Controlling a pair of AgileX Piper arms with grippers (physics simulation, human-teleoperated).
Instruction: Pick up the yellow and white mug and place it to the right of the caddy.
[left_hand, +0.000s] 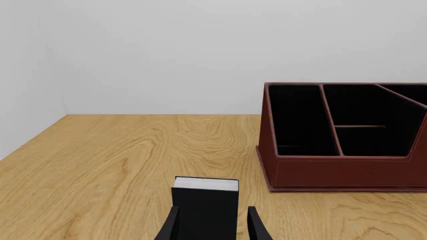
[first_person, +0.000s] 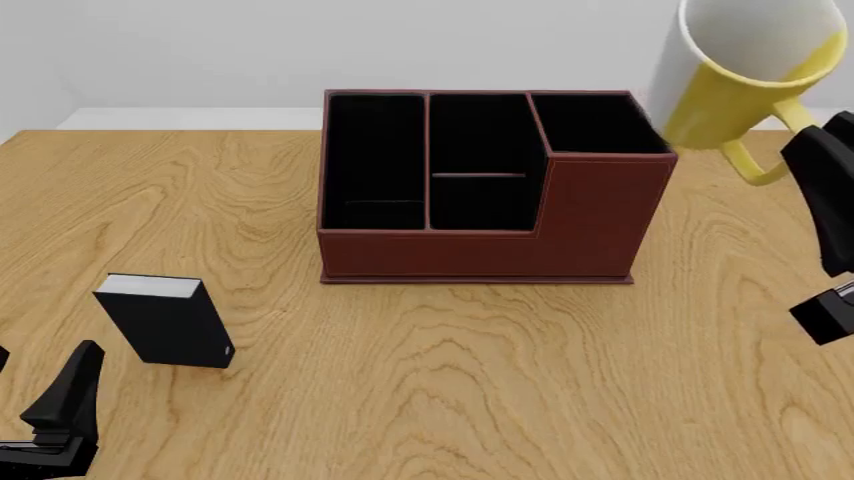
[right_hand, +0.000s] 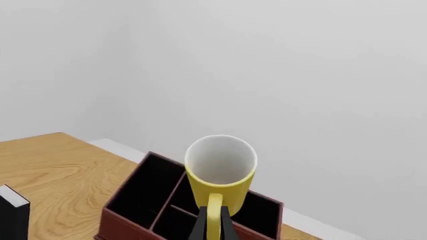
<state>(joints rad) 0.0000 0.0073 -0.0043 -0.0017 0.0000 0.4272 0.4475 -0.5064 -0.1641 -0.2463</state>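
My right gripper (right_hand: 213, 231) clamps mug (first_person: 738, 75) handle, aloft by caddy (first_person: 534, 240); left gripper (left_hand: 211, 227) apart.

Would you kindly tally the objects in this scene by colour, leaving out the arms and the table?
Yellow and white: 1, the mug, held up by the right gripper
Reddish-brown: 1, the caddy
Black: 1, the block
Total: 3
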